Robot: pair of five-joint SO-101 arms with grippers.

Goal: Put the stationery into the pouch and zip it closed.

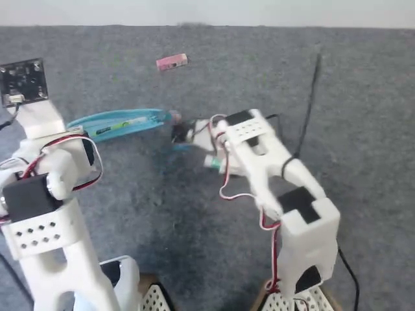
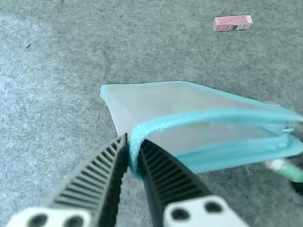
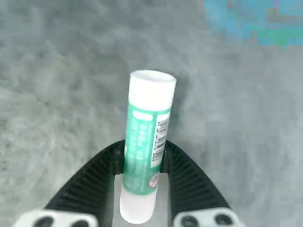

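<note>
Left gripper (image 2: 133, 144) is clamped on the teal zipper edge of the see-through pouch (image 2: 189, 111), which is held up off the grey carpet (image 1: 363, 97). Right gripper (image 3: 142, 149) is squeezing a green-and-white glue stick (image 3: 149, 101), near the pouch's other end. The pink eraser (image 1: 172, 62) lies well apart, farther back.

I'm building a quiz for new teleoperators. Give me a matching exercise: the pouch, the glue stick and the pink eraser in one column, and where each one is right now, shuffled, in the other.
Things
1. pouch
2. glue stick
3. pink eraser

Places
A. lying loose on the grey carpet, apart from both arms
B. clamped in the right gripper
C. zipper edge pinched by the left gripper

Pairs: 1-C, 2-B, 3-A
</note>
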